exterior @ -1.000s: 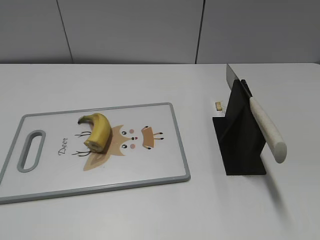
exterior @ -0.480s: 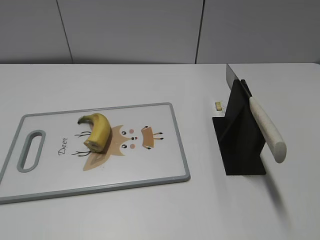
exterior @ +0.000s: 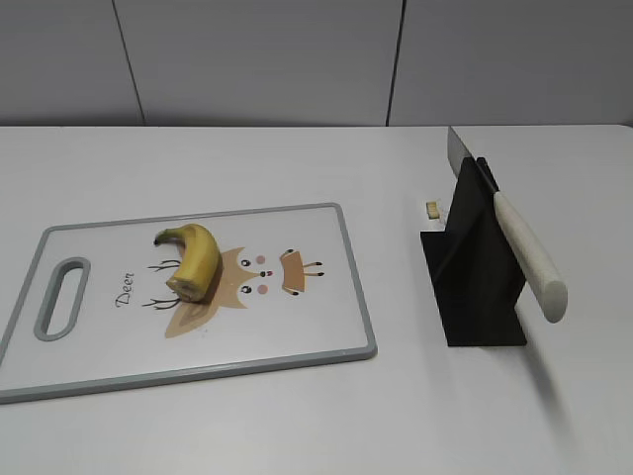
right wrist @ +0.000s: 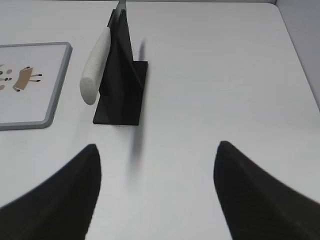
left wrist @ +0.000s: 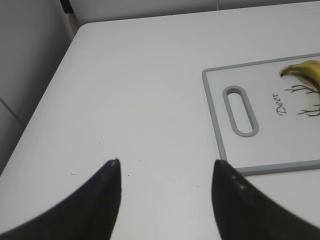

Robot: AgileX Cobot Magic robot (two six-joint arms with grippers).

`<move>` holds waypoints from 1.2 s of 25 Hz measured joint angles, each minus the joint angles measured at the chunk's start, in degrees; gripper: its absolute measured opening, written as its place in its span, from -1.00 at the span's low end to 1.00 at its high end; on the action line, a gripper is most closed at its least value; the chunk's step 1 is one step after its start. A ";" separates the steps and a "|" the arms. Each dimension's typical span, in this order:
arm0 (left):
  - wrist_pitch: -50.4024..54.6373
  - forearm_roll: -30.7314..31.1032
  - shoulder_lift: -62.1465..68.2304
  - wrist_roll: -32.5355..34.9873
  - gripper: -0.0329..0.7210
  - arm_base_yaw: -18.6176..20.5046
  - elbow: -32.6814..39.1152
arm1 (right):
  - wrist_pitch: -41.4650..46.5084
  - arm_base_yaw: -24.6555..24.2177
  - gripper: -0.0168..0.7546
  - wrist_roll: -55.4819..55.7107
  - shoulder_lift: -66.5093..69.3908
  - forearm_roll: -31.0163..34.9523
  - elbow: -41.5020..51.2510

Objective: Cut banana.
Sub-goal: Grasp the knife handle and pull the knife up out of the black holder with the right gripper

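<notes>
The banana (exterior: 195, 259), a short curved yellow half with a dark stem tip, lies on the left half of a white, grey-rimmed cutting board (exterior: 326, 327). Its stem end shows at the right edge of the left wrist view (left wrist: 304, 70). A knife with a cream handle (exterior: 528, 255) rests in a black stand (exterior: 475, 287); both show in the right wrist view, handle (right wrist: 95, 70) and stand (right wrist: 122, 82). My left gripper (left wrist: 166, 162) is open and empty over bare table left of the board. My right gripper (right wrist: 157, 146) is open and empty, in front of the stand. Neither gripper shows in the exterior view.
A tiny pale crumb (exterior: 432, 209) lies on the table just left of the stand. The board's handle slot (left wrist: 240, 110) is at its left end. The table's left edge (left wrist: 40, 100) and right edge (right wrist: 300, 55) are near the grippers. A grey wall stands behind.
</notes>
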 joint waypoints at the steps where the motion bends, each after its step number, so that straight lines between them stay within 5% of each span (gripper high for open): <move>1: 0.00 0.00 0.00 0.00 0.55 0.00 0.00 | 0.00 0.00 0.46 0.00 0.00 0.00 0.00; 30: 0.00 -0.94 0.00 0.00 0.55 0.00 0.00 | -3.35 0.00 0.39 0.00 8.72 -0.36 -2.88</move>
